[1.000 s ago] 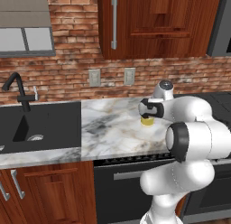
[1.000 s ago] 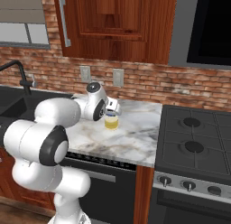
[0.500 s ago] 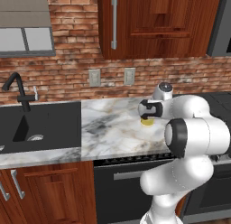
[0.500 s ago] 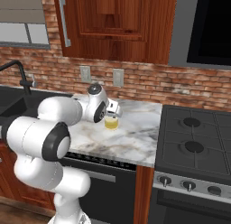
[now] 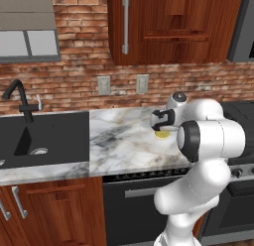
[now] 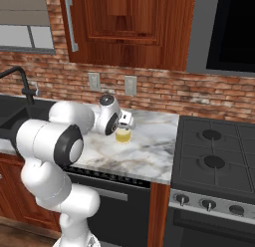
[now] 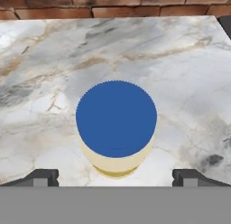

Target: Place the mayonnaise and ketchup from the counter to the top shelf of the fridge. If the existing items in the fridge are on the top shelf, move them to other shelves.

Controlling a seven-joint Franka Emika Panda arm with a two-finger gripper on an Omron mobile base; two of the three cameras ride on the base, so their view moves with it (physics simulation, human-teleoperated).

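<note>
The mayonnaise (image 7: 116, 128), a squat cream-yellow jar with a blue lid, is seen standing upright on the white marble desk (image 7: 180, 74), viewed from directly above in the hand view. The pincer (image 7: 115, 177) is held spread wide over the jar, one dark fingertip (image 7: 41, 177) to each side of it at the lower edge of that view; neither tip is seen touching the jar, and nothing is pinched.

In the left base view the jar (image 5: 161, 134) is partly hidden beneath the pincer (image 5: 161, 122), with only its pale lower part showing, on the desk (image 5: 119, 141) to the right of the black sink (image 5: 44, 138) and its black tap (image 5: 20, 98). In the right base view the jar (image 6: 123, 135) is shown just under the pincer (image 6: 124, 122), on the desk (image 6: 144, 151), with the black hob (image 6: 214, 156) well apart to its right. A brick wall (image 6: 164, 91) with two outlets (image 6: 130, 85) runs behind the desk, and dark reddish wood cabinets (image 6: 129, 27) hang above it. An oven front (image 5: 134, 205) is set below the desk edge.
</note>
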